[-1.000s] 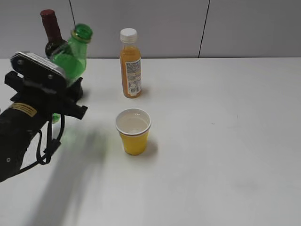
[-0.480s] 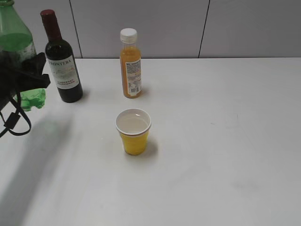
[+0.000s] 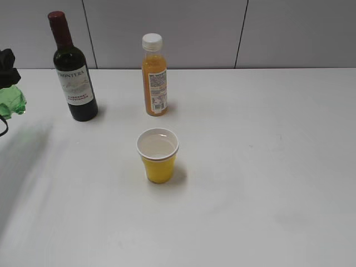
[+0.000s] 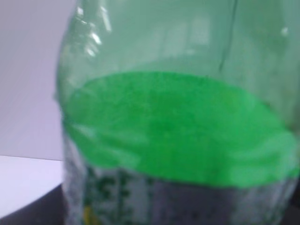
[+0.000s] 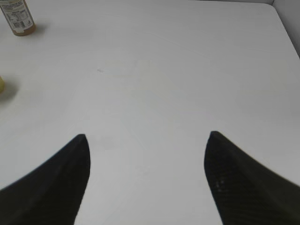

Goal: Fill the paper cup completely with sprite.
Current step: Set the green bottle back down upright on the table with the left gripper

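My left pincer has pulled the sprite away to the far left edge, gripping it (fills my wrist cam). Paper cup sits mid-bench, liquid near rim, so pouring's prob. done. Right pincer empty, spread wide.

Exterior: slanting down from the front across the table. Left wrist: pressed against the sprite bottle (blurred). Right wrist: looking down, sharing the juice bottle.
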Controlling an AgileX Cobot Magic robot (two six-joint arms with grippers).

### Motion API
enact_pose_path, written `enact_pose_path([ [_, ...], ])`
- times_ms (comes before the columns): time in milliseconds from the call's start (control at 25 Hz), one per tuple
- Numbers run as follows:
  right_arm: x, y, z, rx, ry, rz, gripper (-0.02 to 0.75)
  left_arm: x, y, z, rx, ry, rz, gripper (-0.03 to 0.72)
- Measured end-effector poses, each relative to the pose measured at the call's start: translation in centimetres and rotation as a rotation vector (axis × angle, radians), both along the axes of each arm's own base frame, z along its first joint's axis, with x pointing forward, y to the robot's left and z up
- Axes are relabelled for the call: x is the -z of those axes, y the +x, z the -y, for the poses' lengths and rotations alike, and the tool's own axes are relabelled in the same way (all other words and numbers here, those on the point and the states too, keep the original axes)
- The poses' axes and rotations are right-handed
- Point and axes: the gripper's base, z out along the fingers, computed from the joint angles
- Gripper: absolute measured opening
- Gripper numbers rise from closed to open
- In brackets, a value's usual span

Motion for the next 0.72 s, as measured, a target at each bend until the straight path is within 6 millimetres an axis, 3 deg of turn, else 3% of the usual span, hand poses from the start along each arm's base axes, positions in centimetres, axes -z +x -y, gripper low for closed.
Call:
enact_pose_path([
  [320,0.0,0.0,0.0,0.000,0.000,0.000,0.585,2.4,3.7,-0.4,0.017,0.009,-0.015,0.463],
  [720,0.0,0.0,0.0,0.000,0.000,0.000,0.585,5.8,5.7,-0.5,0.018,0.007,-0.067,0.463],
])
